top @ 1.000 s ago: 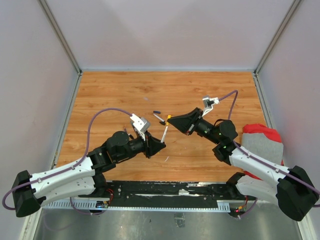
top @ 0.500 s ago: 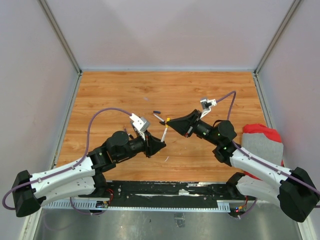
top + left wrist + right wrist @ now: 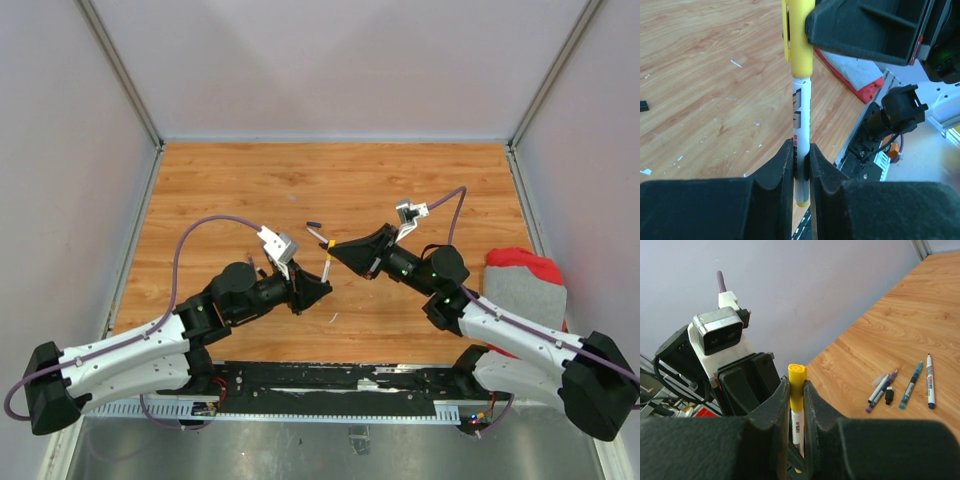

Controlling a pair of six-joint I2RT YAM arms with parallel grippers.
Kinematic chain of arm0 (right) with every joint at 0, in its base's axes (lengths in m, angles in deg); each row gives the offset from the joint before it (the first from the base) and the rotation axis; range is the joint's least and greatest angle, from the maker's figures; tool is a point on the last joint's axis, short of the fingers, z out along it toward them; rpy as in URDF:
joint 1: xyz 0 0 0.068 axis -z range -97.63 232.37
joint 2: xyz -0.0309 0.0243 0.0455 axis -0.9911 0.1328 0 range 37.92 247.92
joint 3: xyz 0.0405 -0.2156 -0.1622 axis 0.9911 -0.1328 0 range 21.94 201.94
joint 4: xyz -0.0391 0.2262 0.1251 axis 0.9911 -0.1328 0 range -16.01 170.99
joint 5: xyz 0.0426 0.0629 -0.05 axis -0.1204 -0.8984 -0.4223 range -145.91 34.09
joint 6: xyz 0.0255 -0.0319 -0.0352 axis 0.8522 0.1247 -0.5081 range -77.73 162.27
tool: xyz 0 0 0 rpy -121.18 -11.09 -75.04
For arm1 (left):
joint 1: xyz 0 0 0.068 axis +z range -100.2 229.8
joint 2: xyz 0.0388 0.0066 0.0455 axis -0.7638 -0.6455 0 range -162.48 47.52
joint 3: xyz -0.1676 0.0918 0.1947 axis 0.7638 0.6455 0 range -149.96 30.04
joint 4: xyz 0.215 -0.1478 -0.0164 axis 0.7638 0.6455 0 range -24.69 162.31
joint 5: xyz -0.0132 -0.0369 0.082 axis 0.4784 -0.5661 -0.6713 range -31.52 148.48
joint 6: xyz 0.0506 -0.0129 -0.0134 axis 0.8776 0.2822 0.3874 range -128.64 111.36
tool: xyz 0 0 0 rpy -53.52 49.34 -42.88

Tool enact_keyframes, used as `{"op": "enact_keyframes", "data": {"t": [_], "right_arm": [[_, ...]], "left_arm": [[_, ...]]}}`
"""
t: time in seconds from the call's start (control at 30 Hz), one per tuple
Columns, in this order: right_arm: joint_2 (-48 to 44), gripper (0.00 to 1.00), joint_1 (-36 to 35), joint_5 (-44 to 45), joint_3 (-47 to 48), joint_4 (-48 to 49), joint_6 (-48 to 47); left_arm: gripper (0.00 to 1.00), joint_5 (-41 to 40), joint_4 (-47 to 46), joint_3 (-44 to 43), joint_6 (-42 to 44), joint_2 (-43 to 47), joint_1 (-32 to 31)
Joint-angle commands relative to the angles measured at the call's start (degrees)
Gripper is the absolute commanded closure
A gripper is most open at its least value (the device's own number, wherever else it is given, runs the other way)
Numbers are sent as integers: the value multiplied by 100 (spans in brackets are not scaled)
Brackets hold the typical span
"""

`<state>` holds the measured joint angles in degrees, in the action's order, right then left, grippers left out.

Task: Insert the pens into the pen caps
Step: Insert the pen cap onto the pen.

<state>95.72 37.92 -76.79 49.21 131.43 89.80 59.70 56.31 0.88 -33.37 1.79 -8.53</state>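
Above the tabletop (image 3: 400, 180), the left tool (image 3: 801, 150) is clamping a pen (image 3: 801, 120) while the right tool (image 3: 796, 390) is pinching a yellow cap (image 3: 798, 40) over its tip, other pens (image 3: 910, 385) lying beyond, apparently awaiting theirs.

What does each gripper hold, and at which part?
The left gripper clamps the white pen at its lower barrel; the right gripper clamps the yellow cap by its sides.

white arms (image 3: 120, 362), purple cables (image 3: 200, 226), black wedge-shaped left claw (image 3: 322, 287) and right claw (image 3: 334, 247).

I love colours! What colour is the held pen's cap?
Yellow. The cap shows best in the left wrist view.
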Motion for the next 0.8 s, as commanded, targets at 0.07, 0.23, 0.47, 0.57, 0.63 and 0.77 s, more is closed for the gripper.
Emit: {"op": "enact_keyframes", "data": {"t": [0.07, 0.23, 0.47, 0.57, 0.63, 0.77], "right_arm": [[75, 91, -389, 199, -330, 419, 120], [-39, 76, -416, 304, -440, 369, 51], [-803, 56, -417, 839, -269, -816, -670], [-1209, 48, -420, 1089, -238, -1293, -914], [-1426, 42, -418, 1264, -233, -1521, -1010], [-1804, 32, -410, 1632, -65, -2101, -1193]], "left_arm": [[99, -147, -323, -113, -42, 136, -55], [100, -205, -280, -98, -56, 162, -51], [99, -310, -180, -41, -85, 211, -54], [99, -446, -144, -4, -120, 281, -53], [99, -520, -126, 11, -135, 328, -48], [100, -657, -50, 35, -150, 382, -51]]}}
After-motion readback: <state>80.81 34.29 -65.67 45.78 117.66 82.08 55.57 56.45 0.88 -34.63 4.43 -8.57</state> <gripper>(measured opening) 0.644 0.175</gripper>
